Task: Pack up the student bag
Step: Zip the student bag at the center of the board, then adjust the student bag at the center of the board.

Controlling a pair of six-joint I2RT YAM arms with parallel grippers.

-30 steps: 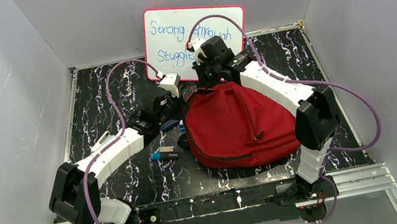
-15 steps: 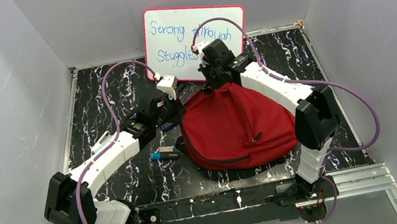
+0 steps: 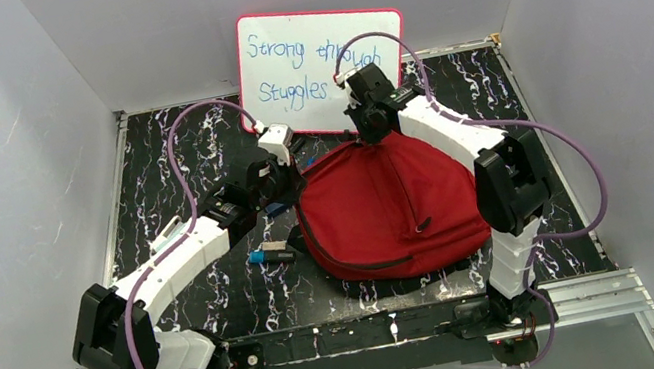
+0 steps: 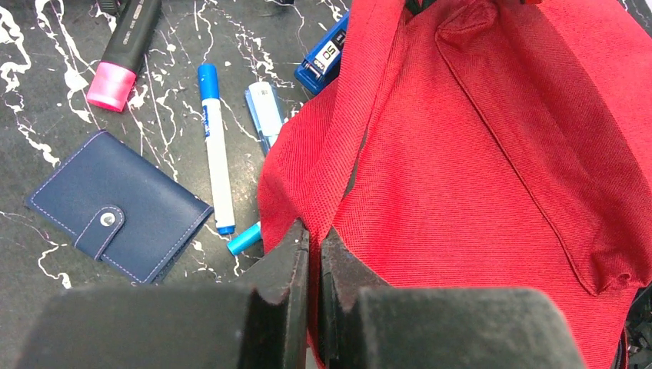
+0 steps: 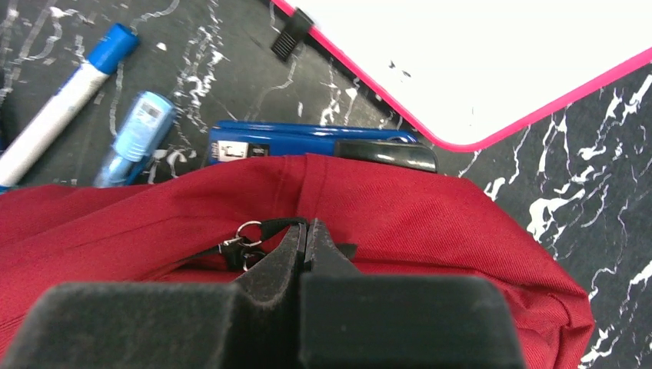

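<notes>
Red student bag (image 3: 388, 209) slumped on marbled table.

Bag (image 3: 387, 204) mid-table (image 3: 147, 165), whiteboard (image 3: 301, 57) propped behind. Stapler (image 5: 307, 142) between bag and whiteboard. Left of bag: marker (image 4: 215, 146), then wallet (image 4: 119, 207), highlighter (image 4: 123, 46) beyond.

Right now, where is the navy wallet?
The navy wallet lies flat at lower left of the left wrist view, just left of the white marker and below the pink-tipped highlighter, apart from the student bag.
</notes>
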